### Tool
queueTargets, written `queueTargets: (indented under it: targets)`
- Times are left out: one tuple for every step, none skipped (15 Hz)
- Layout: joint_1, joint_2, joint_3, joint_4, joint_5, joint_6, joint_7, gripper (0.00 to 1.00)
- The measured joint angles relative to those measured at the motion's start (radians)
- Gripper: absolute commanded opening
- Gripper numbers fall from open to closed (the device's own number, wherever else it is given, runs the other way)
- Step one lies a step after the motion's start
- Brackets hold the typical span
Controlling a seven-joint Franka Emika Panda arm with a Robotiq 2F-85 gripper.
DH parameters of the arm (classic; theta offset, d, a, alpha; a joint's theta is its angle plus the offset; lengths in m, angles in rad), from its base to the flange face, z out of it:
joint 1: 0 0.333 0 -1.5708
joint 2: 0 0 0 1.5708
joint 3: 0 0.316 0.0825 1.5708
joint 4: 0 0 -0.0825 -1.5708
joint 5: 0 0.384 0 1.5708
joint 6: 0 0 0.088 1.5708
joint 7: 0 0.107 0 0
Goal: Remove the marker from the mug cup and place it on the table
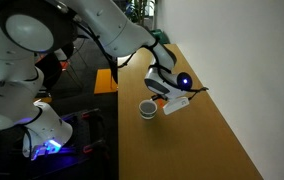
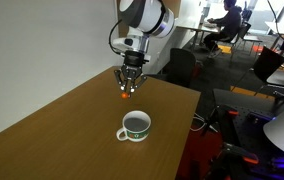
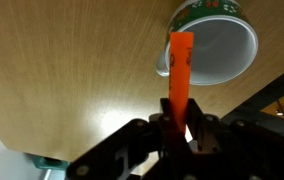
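Observation:
My gripper (image 3: 175,122) is shut on the orange-red marker (image 3: 178,75), which sticks out from between the fingers. In both exterior views the gripper (image 2: 129,88) hangs over the light brown table (image 2: 52,130), with the marker (image 2: 128,95) sticking out sideways, its tip well above the table top. The white mug cup (image 2: 135,126) stands upright on the table, apart from the gripper and nearer the table's edge; it also shows in an exterior view (image 1: 148,109) and in the wrist view (image 3: 217,45). The mug looks empty inside.
The table's edge (image 2: 187,125) runs close past the mug. Beyond it are office chairs (image 2: 180,68) and desks. A white wall (image 1: 252,60) borders the table on its far side. My blue-lit base (image 1: 47,140) sits beside the table.

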Motion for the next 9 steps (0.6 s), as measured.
queueTargets:
  targets:
    - [0.006, -0.004, -0.012, 0.004, 0.001, 0.024, 0.041, 0.05]
    - [0.012, -0.004, -0.024, 0.009, 0.001, 0.052, 0.082, 0.05]
    - [0.018, -0.004, -0.035, 0.013, 0.001, 0.079, 0.125, 0.05]
    - [0.023, -0.003, -0.046, 0.018, 0.0, 0.106, 0.168, 0.05]
    - [0.028, -0.002, -0.056, 0.021, -0.002, 0.131, 0.212, 0.05]
    - [0.033, 0.002, -0.067, 0.026, -0.007, 0.156, 0.263, 0.05]
    - [0.036, 0.008, -0.077, 0.031, -0.019, 0.18, 0.315, 0.05]
    - [0.04, 0.02, -0.086, 0.04, -0.035, 0.204, 0.373, 0.05]
    - [0.042, 0.036, -0.093, 0.051, -0.053, 0.23, 0.431, 0.05]
